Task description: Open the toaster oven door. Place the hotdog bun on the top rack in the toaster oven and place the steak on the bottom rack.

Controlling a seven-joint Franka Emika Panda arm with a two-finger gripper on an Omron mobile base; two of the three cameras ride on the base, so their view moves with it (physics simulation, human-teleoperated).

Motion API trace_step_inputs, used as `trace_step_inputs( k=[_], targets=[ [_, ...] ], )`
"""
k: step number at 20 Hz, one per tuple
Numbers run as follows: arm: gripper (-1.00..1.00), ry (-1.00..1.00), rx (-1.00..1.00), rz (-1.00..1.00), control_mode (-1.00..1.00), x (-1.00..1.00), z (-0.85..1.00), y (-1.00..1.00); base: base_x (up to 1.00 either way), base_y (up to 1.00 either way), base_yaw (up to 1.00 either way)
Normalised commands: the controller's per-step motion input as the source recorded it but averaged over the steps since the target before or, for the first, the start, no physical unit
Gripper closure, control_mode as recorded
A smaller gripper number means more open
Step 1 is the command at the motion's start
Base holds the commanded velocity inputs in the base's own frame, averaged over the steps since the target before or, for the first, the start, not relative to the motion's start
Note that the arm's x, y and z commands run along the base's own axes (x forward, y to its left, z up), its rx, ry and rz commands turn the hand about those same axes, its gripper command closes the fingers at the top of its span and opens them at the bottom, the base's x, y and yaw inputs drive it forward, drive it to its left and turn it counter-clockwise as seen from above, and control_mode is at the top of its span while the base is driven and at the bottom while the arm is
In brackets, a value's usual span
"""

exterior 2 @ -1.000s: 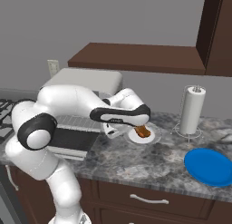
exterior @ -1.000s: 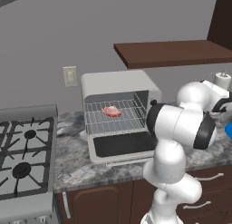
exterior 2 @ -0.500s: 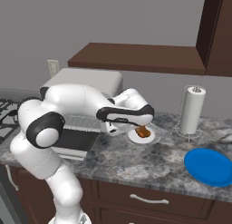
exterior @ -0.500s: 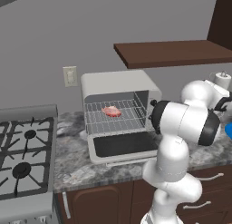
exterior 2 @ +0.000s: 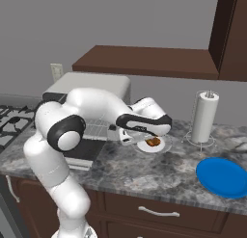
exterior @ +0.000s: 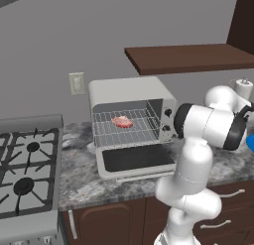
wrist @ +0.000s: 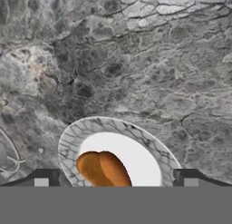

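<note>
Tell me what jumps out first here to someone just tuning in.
The white toaster oven stands open on the granite counter, a pink steak lying on its wire rack. To its right, the gripper hangs over a brown hotdog bun on a small white plate.

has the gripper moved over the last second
Yes. In the right base view the gripper has shifted slightly right, toward the paper towel roll, still over the bun.

White glossy arm, rounded bulbous links, dark grey/black bands at joints. Gripper: two small dark finger tips with pale square pads.
</note>
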Motion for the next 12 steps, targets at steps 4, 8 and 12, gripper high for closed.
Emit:
trace_step_inputs(
  k=[4, 8, 12],
  targets=[
    [-1.00, 0.27, 0.00, 0.00, -1.00, 0.51, 0.33, 0.20, 0.00, 0.00, 0.00],
    [-1.00, 0.24, 0.00, 0.00, -1.00, 0.52, 0.31, 0.24, 0.00, 0.00, 0.00],
    [-1.00, 0.18, 0.00, 0.00, -1.00, 0.54, 0.34, 0.30, 0.00, 0.00, 0.00]
  ],
)
